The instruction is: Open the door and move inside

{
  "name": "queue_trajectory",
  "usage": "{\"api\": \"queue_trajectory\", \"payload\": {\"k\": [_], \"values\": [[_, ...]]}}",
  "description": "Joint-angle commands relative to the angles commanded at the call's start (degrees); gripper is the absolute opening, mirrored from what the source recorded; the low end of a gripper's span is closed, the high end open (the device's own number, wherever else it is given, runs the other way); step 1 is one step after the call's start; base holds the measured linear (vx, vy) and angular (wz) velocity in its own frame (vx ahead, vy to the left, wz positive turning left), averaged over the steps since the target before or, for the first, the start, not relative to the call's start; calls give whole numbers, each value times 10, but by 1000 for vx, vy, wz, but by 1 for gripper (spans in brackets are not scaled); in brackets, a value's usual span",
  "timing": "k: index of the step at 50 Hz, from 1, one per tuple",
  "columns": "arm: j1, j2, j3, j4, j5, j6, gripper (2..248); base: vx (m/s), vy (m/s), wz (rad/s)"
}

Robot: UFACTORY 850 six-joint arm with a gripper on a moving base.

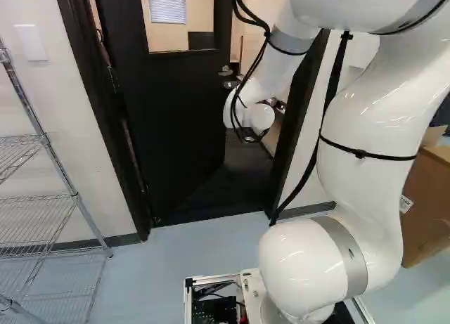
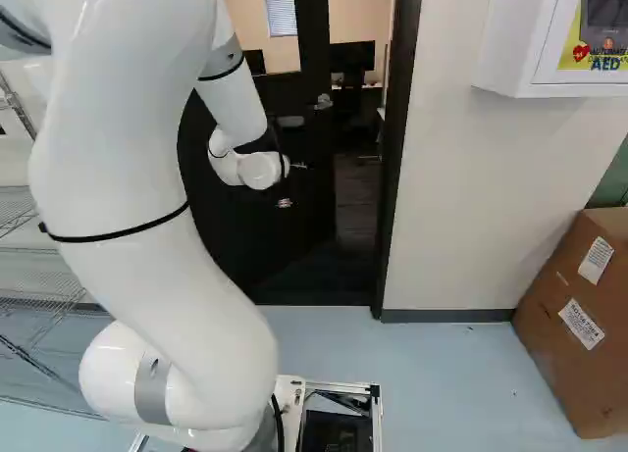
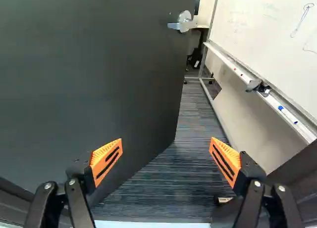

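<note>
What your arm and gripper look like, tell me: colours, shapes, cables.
The arm is glossy white, with thick rounded segments, grey bands, thin black straps and black cables running outside it. The gripper is black, with two fingers, silver screws and orange pads, ridged along one edge and marked with black slots.

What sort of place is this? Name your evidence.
Probably an office: beyond the open door are a whiteboard and what looks like a monitor, with wire shelves on this side.
</note>
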Motion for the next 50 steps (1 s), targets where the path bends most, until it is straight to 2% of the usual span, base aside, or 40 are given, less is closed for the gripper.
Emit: {"api": "queue_trajectory", "payload": {"k": [28,50], "values": [[-11,82,87,0,47,0,247,0,0,0],[-31,147,152,0,69,0,247,0,0,0]]}}
